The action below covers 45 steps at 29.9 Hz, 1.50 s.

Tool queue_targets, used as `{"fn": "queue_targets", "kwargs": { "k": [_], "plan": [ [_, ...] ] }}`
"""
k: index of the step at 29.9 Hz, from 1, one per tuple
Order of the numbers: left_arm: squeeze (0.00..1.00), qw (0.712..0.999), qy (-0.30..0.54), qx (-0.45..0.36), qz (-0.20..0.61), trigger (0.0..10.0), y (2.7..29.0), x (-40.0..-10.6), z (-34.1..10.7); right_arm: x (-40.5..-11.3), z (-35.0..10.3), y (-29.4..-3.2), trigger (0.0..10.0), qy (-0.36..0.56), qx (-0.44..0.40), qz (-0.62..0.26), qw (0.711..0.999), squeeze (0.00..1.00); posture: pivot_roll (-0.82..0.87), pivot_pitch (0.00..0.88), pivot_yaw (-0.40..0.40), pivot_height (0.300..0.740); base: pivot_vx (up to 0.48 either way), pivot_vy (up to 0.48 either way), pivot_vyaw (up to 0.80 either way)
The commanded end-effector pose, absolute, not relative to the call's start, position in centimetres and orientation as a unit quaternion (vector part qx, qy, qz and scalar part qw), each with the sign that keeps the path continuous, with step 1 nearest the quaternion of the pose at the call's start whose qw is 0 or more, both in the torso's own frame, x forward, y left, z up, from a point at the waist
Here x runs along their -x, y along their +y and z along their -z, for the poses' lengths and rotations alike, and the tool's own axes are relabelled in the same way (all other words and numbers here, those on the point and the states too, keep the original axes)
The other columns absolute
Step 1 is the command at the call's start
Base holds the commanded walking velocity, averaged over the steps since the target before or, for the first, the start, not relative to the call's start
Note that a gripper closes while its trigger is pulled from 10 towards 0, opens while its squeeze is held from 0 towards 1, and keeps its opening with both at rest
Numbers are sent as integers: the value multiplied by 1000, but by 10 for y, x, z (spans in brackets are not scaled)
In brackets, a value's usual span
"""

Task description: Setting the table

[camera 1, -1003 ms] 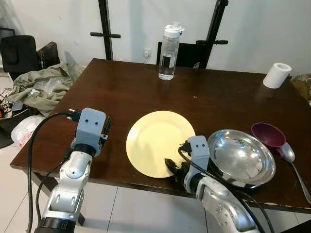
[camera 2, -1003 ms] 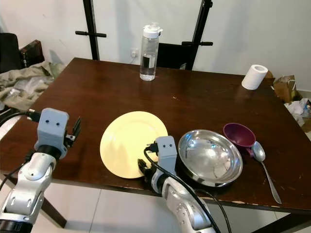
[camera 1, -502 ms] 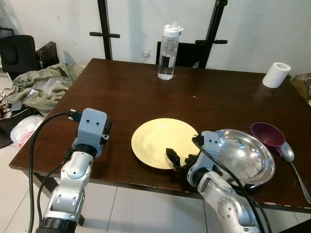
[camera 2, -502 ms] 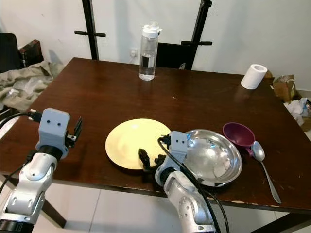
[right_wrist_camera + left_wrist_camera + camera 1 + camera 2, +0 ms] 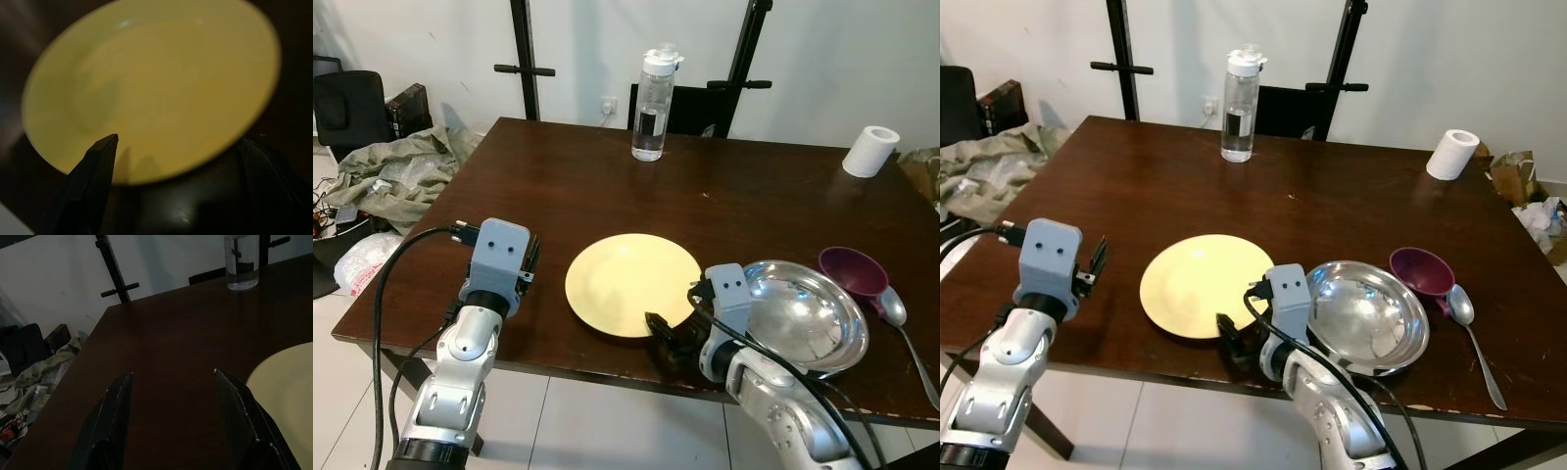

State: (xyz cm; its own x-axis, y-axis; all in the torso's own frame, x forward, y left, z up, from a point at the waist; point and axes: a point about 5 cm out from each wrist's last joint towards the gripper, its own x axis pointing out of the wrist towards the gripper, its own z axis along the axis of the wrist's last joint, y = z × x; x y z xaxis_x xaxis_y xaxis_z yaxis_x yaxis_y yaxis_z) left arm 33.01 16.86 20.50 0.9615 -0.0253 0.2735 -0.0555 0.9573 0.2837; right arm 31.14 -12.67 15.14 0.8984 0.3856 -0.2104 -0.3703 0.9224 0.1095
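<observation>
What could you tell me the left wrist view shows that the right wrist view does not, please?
The left wrist view takes in the water bottle at the far side of the table, the black stand against the wall, and the crumpled cloth on the floor, seen past the open left pincer. The right wrist view looks closely between the open right pincer fingers, which sit at the plate's near rim. Both share the yellow plate, the left wrist view catching just one edge of it, and the dark table surface.

Yellow plate (image 5: 632,284) beside steel bowl (image 5: 803,318)
</observation>
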Motion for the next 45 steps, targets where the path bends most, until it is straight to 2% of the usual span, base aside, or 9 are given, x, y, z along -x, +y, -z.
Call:
{"fn": "queue_targets", "kwargs": {
  "k": [1, 9, 14, 20, 22, 25, 28, 33, 45],
  "plan": [
    [0, 981, -132, -145, -8, 10000, 169, -329, -200, -309, -142, -134, 10000, 136, -41, -175, 974, 0, 46, 128, 40, 740, 0, 0, 0],
    [0, 981, -131, -146, -6, 10000, 169, -330, -199, -301, -152, -144, 10000, 105, -114, -173, 973, 0, 43, 126, 47, 740, 0, 0, 0],
    [0, 981, -131, -146, 0, 10000, 166, -331, -199, -284, -180, -134, 10000, 18, -201, -252, 946, 0, 40, 124, 55, 740, 0, 0, 0],
    [0, 980, -131, -147, 7, 10000, 164, -331, -199, -274, -205, -122, 10000, -47, -245, -302, 920, 0, 43, 121, 61, 740, 0, 0, 0],
    [0, 980, -133, -148, 10, 10000, 163, -331, -200, -277, -223, -126, 10000, -96, -238, -274, 927, 0, 44, 121, 65, 740, 0, 0, 0],
    [0, 979, -134, -150, 11, 10000, 163, -332, -201, -290, -224, -147, 10000, -103, -92, -180, 974, 0, 44, 121, 69, 740, 0, 0, 0],
    [0, 979, -135, -151, 12, 10000, 164, -333, -202, -299, -215, -165, 10000, -77, -14, -119, 990, 0, 43, 120, 70, 740, 0, 0, 0],
    [0, 979, -135, -153, 10, 10000, 166, -334, -203, -306, -194, -189, 10000, 0, -14, -57, 998, 0, 46, 121, 71, 740, 0, 0, 0],
    [0, 978, -138, -155, 12, 10000, 166, -334, -204, -297, -157, -191, 10000, 82, 1, -55, 995, 0, 45, 119, 79, 740, 0, 0, 0]
  ]
}}
